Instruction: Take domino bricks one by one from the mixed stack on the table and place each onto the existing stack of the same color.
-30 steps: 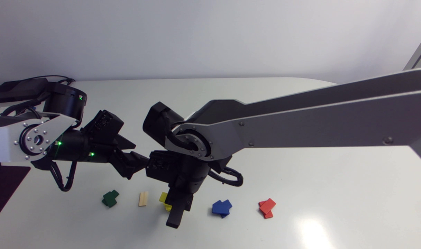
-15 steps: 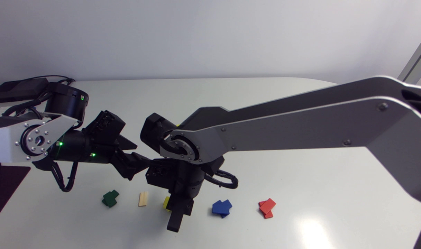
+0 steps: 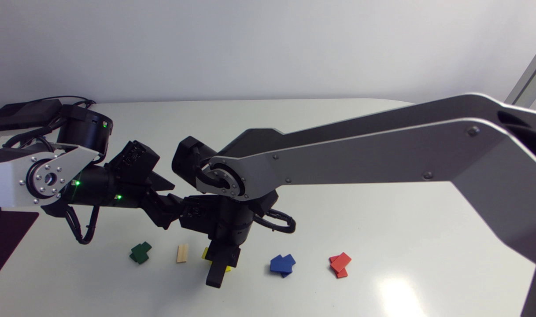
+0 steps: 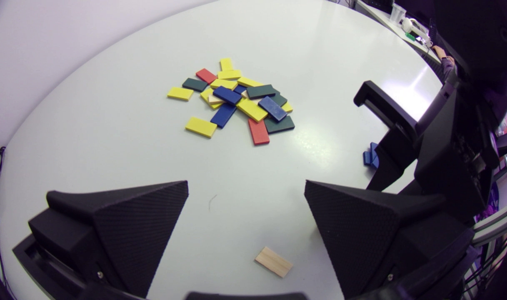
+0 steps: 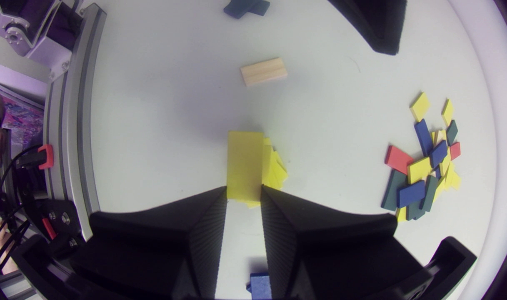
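Reaching in from the right in the head view, the silver-grey right arm has its black right hand [image 3: 218, 267] pointing down at the white counter [image 3: 382, 229], with bits of the small yellow stack of flat bricks [image 3: 205, 253] showing on either side of its fingers. A single pale wooden brick [image 3: 182, 253] and a dark green stack [image 3: 140, 252] lie on the left arm's side of this hand, while a blue stack [image 3: 282, 264] and a red stack [image 3: 340, 265] lie on its other side. The left hand [image 3: 167, 199] hovers just beside the right arm's wrist. In the left wrist view the left hand [image 4: 245, 196] is spread wide with nothing between its fingers. The pale wooden brick sits on the counter under it, and the mixed pile of yellow, blue, red and dark green bricks [image 4: 236, 100] lies well ahead. In the right wrist view the right hand [image 5: 243, 196] clamps a flat yellow domino brick [image 5: 245, 164] by its long sides, directly over the yellow stack. I cannot tell if brick and stack touch. The wooden brick lies ahead of the fingers, and the mixed pile is off to one side.
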